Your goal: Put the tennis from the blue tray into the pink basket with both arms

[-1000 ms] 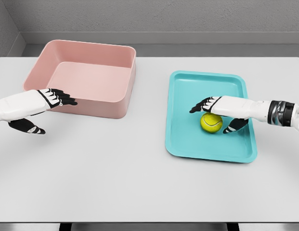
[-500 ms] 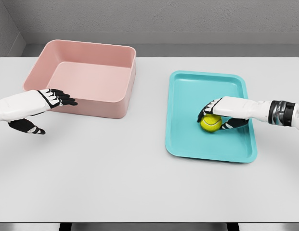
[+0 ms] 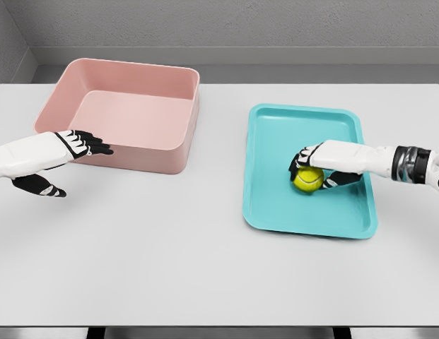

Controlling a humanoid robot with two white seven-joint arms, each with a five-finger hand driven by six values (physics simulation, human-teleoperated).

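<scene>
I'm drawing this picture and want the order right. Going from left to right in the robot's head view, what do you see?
Left hand → pink basket → blue tray → tennis ball, with the right hand's fingers curled over it.

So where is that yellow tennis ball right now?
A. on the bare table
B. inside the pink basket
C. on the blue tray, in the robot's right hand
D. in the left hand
C: the tennis ball sits on the blue tray with the right hand curled around it.
</scene>
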